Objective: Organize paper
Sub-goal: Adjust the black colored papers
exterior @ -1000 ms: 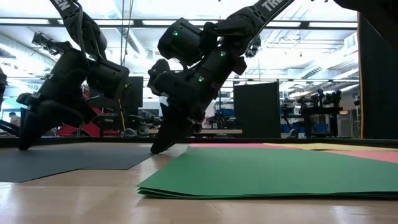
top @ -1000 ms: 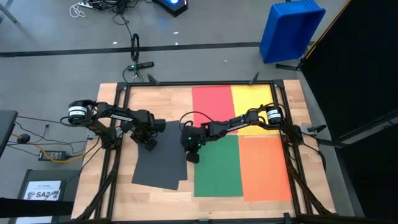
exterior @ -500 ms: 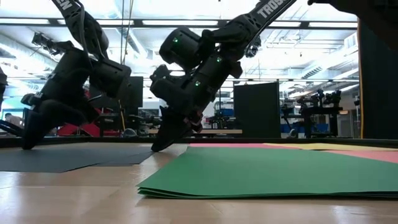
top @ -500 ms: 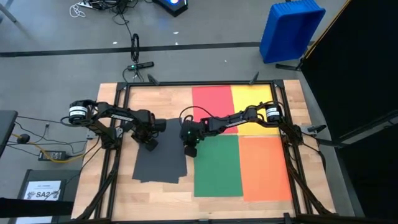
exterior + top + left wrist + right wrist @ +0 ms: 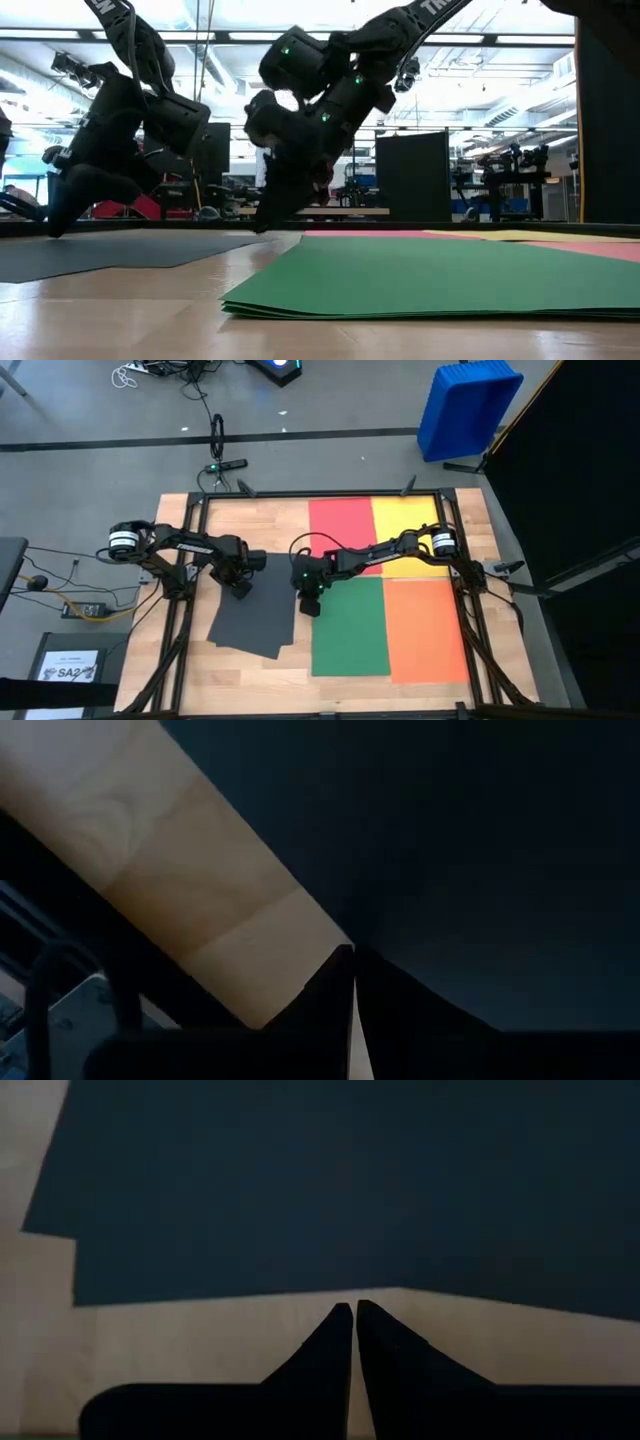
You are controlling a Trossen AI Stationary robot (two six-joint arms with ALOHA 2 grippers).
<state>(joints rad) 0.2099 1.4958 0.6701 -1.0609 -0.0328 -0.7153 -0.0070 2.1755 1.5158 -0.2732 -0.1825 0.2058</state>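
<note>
A stack of dark grey paper (image 5: 250, 620) lies flat and askew on the table's left half. It fills much of the left wrist view (image 5: 480, 840) and the right wrist view (image 5: 350, 1180). My left gripper (image 5: 240, 590) is shut and tipped down at the stack's left edge. My right gripper (image 5: 308, 607) is shut, with its tips low over the wood (image 5: 354, 1312) beside the stack's right edge, between the stack and the green paper (image 5: 350, 625). In the low view both grippers hover just above the table top, left (image 5: 55, 228) and right (image 5: 262, 228). My left gripper points its shut fingertips (image 5: 345, 970) down from above, slanting, right at the dark paper's left edge (image 5: 375, 945), where paper meets bare wood. The stack lies flat on the table. My right gripper has its shut fingertips (image 5: 345, 1325) just above bare wood beside the dark paper's right edge.
Green sheets (image 5: 450, 275) and orange sheets (image 5: 425, 630) lie side by side on the near right. Red (image 5: 340, 520) and yellow (image 5: 405, 520) sheets lie at the far right. A white SA2 sheet (image 5: 70, 665) and a blue bin (image 5: 468, 405) are off the table.
The dark stack has turned about and slid a little toward the table's far-left. Its sheets, fanned apart at the near edge a second ago, still lie apart. The right gripper has risen slightly. Both grippers stayed shut and low.
</note>
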